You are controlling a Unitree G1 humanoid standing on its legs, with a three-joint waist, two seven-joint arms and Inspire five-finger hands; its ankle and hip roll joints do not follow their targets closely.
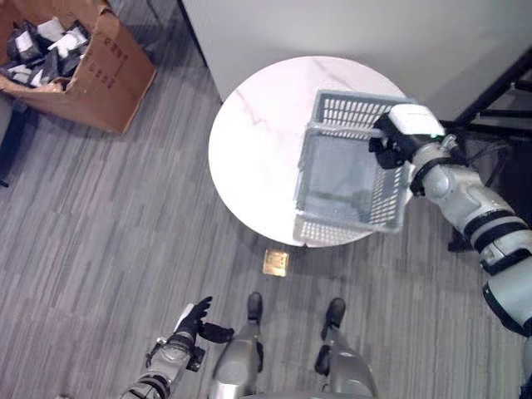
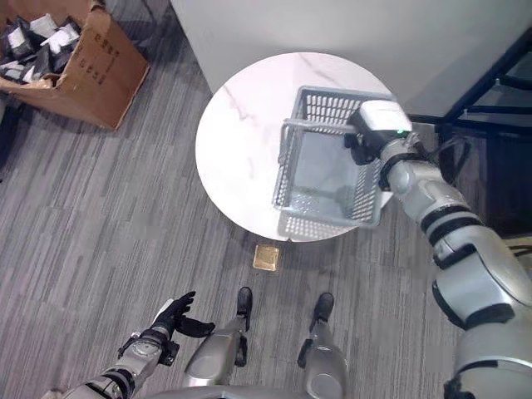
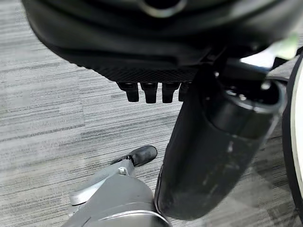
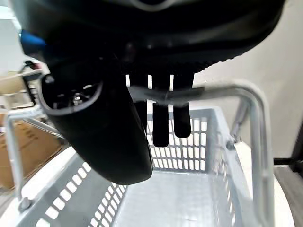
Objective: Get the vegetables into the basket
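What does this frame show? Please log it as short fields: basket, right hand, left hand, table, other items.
basket: grey plastic basket held above the table, nothing visible inside
right hand: right hand at the basket's handle, fingers curled over it
left hand: left hand raised beside my leg, open, holding nothing
table: round white table
other items: cardboard box on the floor

No readable writing anywhere here. The cardboard box (image 1: 100,71) on the floor carries dark printed marks on its side, but they are too small to make out. The packets (image 1: 46,46) heaped inside it show light patches, no legible lettering. The grey basket (image 1: 349,179) above the round worktop (image 1: 249,141) bears no label, and the small tan square (image 1: 275,263) on the floor just beside the worktop shows no number or sign.
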